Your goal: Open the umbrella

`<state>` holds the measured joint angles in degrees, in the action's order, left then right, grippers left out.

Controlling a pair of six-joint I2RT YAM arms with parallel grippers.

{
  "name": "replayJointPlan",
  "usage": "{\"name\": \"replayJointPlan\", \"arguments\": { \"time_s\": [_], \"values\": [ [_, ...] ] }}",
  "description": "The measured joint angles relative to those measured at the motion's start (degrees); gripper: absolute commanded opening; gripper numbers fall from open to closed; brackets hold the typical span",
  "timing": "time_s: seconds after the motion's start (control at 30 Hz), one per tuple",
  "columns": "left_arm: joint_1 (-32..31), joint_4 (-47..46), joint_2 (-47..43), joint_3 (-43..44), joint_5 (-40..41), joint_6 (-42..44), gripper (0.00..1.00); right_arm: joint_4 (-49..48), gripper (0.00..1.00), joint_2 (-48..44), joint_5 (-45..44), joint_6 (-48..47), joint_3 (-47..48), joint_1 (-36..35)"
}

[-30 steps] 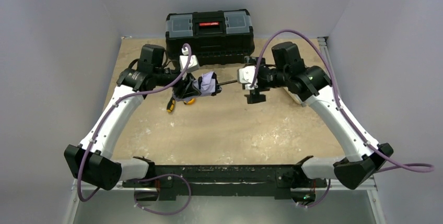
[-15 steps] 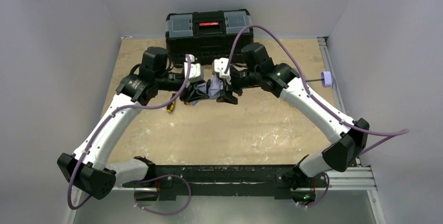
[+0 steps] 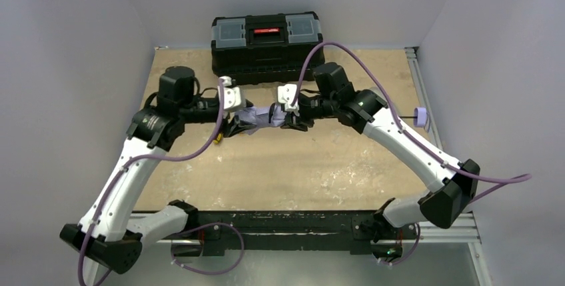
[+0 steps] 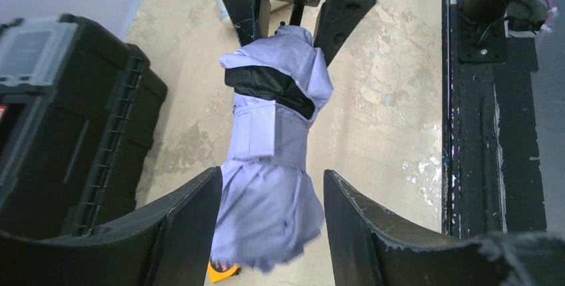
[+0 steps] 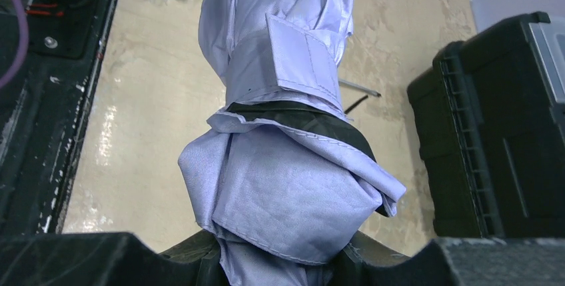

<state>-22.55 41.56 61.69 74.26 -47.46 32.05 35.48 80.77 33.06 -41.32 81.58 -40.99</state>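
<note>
The umbrella [image 3: 256, 118] is still folded, a bundle of pale lavender fabric with black lining showing and its strap [image 5: 286, 59] wrapped round it. It hangs level above the table between my two grippers. My left gripper [image 3: 237, 118] straddles one end of the bundle [image 4: 273, 133]; its jaws are open, with a gap at one finger [image 4: 360, 219]. My right gripper [image 3: 288, 119] is shut on the other end of the fabric [image 5: 286, 186]. A thin shaft runs right to the small handle [image 3: 421, 117] at the table's right edge.
A black toolbox [image 3: 266, 39] with a red latch stands at the back of the table, close behind both wrists. A yellow and black tool [image 3: 216, 139] lies on the table under the left gripper. The black base rail [image 3: 280, 223] runs along the near edge.
My right gripper slid left along the shaft to the fabric bundle and closed on it. The left jaws widened, and the left arm shifted slightly left. The handle has come into view at the right.
</note>
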Motion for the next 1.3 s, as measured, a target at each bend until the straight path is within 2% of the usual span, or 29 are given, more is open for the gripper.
{"name": "replayJointPlan", "arguments": {
  "time_s": [0.13,0.27,0.47,0.6,0.73,0.93,1.1,1.23,1.27,1.3],
  "values": [
    [0.8,-0.2,-5.3,0.0,-1.1,-1.1,0.47,0.5,0.0,-1.8,-2.1,-1.1,-2.0,0.3],
    [0.3,-0.2,-4.5,1.9,-1.8,-2.6,0.41,0.7,0.0,-1.8,-2.1,-1.1,-2.0,0.5],
    [-1.7,-0.9,1.1,3.5,-0.1,-3.9,0.4,0.7,0.0,-1.8,-1.8,-0.5,-2.0,0.4],
    [-3.9,-0.6,1.4,3.4,1.4,-3.3,0.41,0.8,0.0,-1.8,-1.5,-0.2,-2.0,0.4],
    [-5.4,-0.2,1.5,3.4,3.0,-2.3,0.37,0.9,0.0,-1.8,-0.7,-0.2,-2.0,0.0],
    [-5.4,0.1,3.0,3.5,5.0,-1.2,0.22,1.0,0.0,-1.8,-0.3,-0.2,-2.0,-0.7],
    [-5.7,0.5,3.9,3.9,6.0,-1.1,0.18,1.0,0.0,-1.7,-0.3,-0.2,-2.0,-0.7],
    [-5.7,1.2,4.0,4.4,6.4,-1.2,0.08,1.0,0.0,-1.7,-0.4,-0.3,-2.0,-1.0],
    [-5.7,1.4,4.0,4.4,6.3,-1.3,0.02,1.0,0.0,-1.7,-0.4,-0.5,-2.0,-1.1],
    [-5.7,1.5,4.0,4.4,6.2,-1.4,0.0,1.0,0.0,-1.7,-0.5,-0.7,-2.0,-1.3]
  ]
}}
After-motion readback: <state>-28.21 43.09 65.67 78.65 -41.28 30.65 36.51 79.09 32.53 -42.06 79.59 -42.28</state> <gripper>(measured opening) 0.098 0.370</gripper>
